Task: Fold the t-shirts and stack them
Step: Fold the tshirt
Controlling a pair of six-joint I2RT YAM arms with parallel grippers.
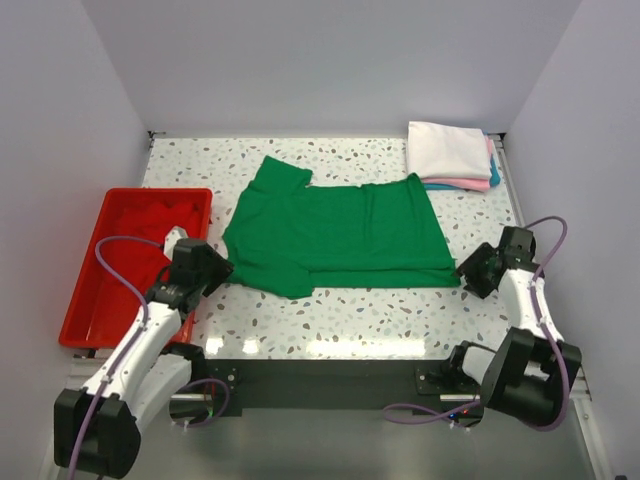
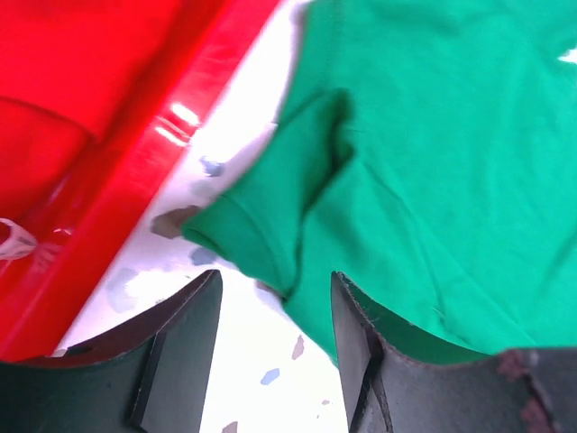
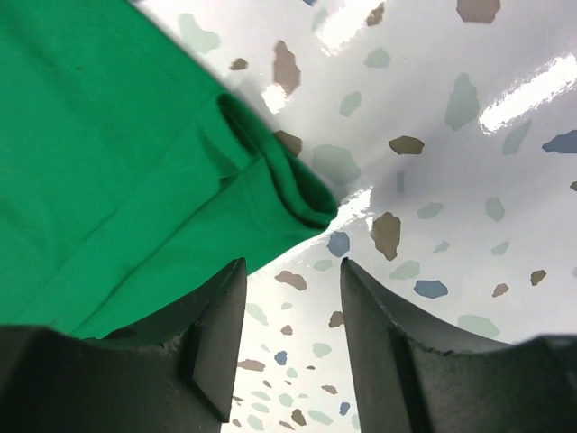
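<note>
Green t-shirt [image 1: 335, 235] flat on table [image 1: 400, 320], folded t-shirts [image 1: 448, 152] stacked behind

Left gripper [image 1: 218, 268] low at near-left sleeve of green t-shirt [image 1: 340, 235], fingers parted, nothing between them. Right gripper [image 1: 468, 271] low at shirt's near-right corner, fingers likewise parted. Both arms reach forward, elbows bent.

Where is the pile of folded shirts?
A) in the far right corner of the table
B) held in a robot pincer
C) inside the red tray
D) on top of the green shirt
A: the folded shirts sit stacked in the far right corner of the table, well away from the red tray and not on top of the green shirt.
</note>
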